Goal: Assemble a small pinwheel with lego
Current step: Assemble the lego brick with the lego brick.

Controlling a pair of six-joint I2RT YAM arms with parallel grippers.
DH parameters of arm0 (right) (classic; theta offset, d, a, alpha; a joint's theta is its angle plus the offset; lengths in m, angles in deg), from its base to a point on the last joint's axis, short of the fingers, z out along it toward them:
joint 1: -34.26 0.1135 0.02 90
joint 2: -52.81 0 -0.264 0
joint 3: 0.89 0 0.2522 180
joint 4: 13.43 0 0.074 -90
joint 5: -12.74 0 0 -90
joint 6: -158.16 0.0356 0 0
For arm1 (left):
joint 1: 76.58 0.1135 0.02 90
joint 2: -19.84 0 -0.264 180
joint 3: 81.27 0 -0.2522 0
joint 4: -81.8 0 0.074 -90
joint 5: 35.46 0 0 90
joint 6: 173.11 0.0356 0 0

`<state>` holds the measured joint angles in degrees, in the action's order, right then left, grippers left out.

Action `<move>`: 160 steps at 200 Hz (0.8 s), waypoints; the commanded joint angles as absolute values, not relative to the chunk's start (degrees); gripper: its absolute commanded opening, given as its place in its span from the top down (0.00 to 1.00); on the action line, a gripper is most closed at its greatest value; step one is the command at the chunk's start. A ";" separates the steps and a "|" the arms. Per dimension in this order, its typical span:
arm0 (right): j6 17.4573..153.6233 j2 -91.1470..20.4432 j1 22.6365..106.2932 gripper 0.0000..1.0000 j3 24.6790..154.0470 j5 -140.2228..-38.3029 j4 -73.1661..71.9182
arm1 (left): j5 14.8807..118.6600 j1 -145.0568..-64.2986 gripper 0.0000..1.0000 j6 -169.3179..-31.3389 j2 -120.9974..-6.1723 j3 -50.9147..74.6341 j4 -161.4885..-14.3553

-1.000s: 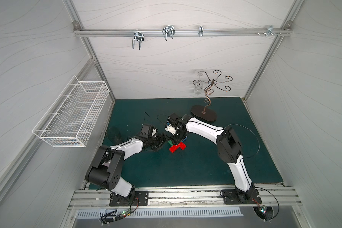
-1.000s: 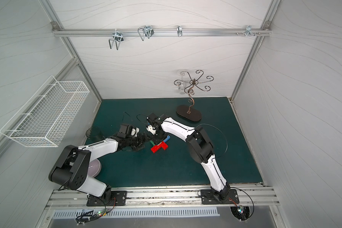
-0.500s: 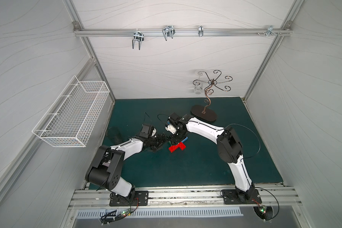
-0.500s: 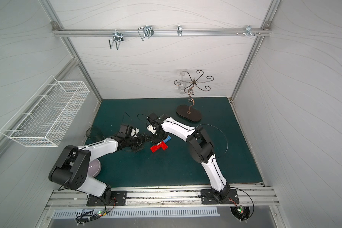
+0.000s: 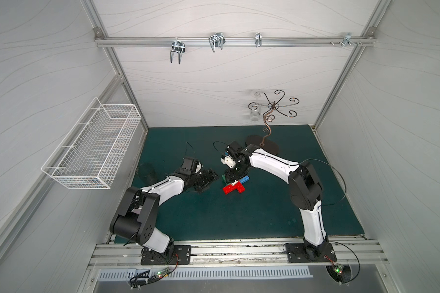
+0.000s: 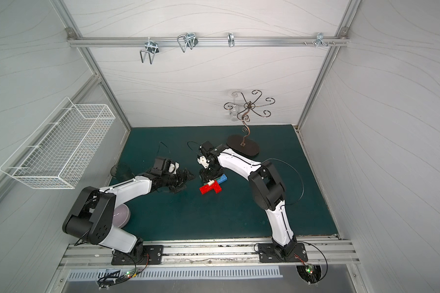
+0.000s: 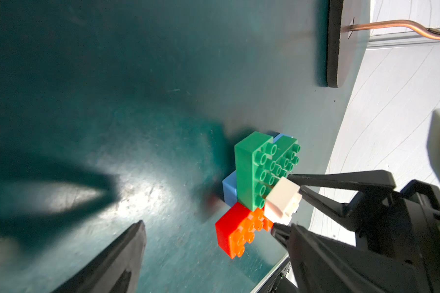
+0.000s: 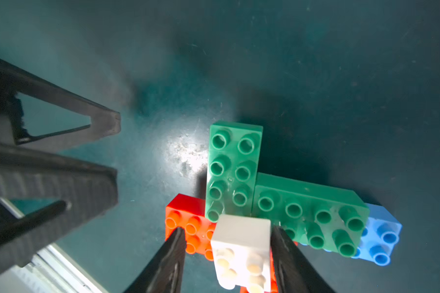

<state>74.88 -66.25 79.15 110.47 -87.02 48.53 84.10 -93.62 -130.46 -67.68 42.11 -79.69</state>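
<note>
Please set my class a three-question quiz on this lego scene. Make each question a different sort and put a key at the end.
1. Fill the gap: the right gripper straddles the ___ brick.
2. True or false: the left gripper holds a brick.
3. How many green bricks show in the right wrist view? A one, B two, C four.

Key: 1 white brick; 2 false, it is open and holds nothing; 3 B.
</note>
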 commanded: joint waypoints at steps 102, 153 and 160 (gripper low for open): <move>74.96 -52.38 76.10 0.72 99.40 -98.06 41.64 | 83.59 -98.00 0.18 -131.90 -70.52 37.40 -82.59; 75.11 -56.76 76.04 0.79 100.30 -101.85 39.81 | 84.07 -99.61 0.25 -132.68 -72.11 36.96 -84.15; 75.11 -56.91 75.94 0.79 100.10 -101.46 39.35 | 84.18 -99.61 0.26 -132.68 -72.26 37.02 -84.20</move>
<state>75.36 -55.30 75.91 100.09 -99.33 40.95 83.75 -99.12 -132.54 -71.53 38.51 -81.54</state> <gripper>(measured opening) 0.211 0.753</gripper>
